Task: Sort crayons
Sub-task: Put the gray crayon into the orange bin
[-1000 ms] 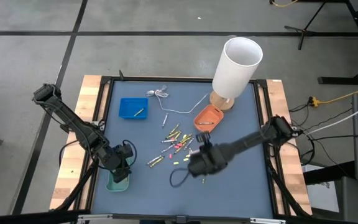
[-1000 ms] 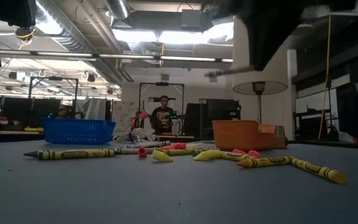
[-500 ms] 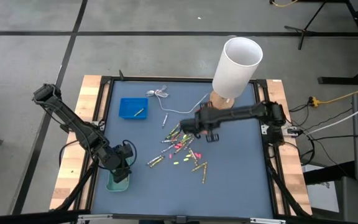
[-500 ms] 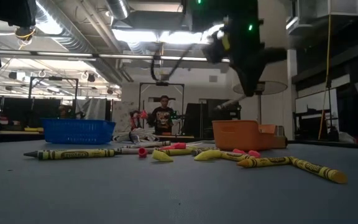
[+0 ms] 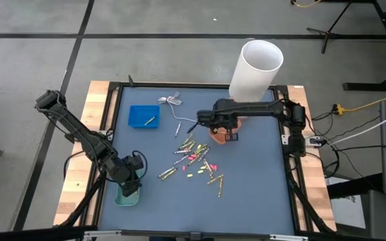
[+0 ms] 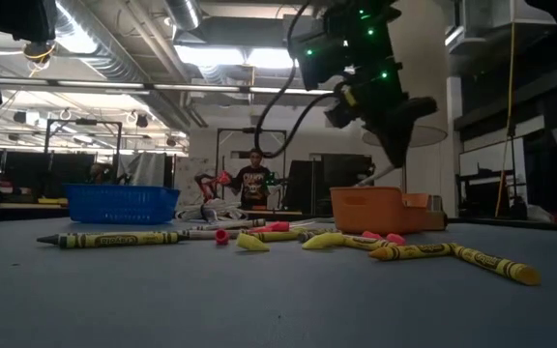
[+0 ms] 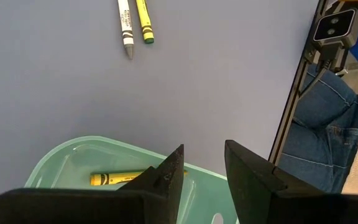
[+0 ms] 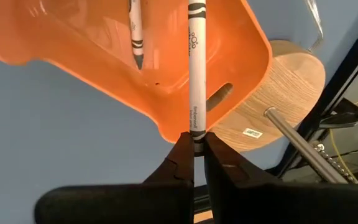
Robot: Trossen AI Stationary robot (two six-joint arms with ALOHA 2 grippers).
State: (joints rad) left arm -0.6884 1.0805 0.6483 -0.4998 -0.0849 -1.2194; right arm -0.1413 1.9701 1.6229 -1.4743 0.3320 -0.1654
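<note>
Your right gripper (image 8: 193,146) has its fingers pressed together on one end of a white crayon (image 8: 195,68), and it hangs over the orange tray (image 5: 222,128) at the far right part of the table (image 5: 260,187), just in front of the wooden base (image 8: 278,99) of the white lamp (image 5: 254,71). In the right wrist view the held crayon points out over the tray's bowl, where another pale crayon (image 8: 135,31) already lies against the orange wall. In the low view that arm comes down from above beside the orange tray (image 6: 380,210). Your left gripper (image 7: 201,171) sits over the pale green tray (image 5: 127,196) at the near left edge of the table, its fingers spread a little and gripping nothing; a yellow crayon (image 7: 120,178) lies inside that tray. Beyond it in the left wrist view, a white crayon (image 7: 125,28) and a yellow one (image 7: 143,20) lie side by side on the blue mat. The loose crayons (image 5: 194,159) are scattered in the middle of the table, between the trays, mostly yellow with some pink. The blue tray (image 5: 144,116) at the far left holds one crayon, and a thin white cable (image 5: 179,107) lies near it.
</note>
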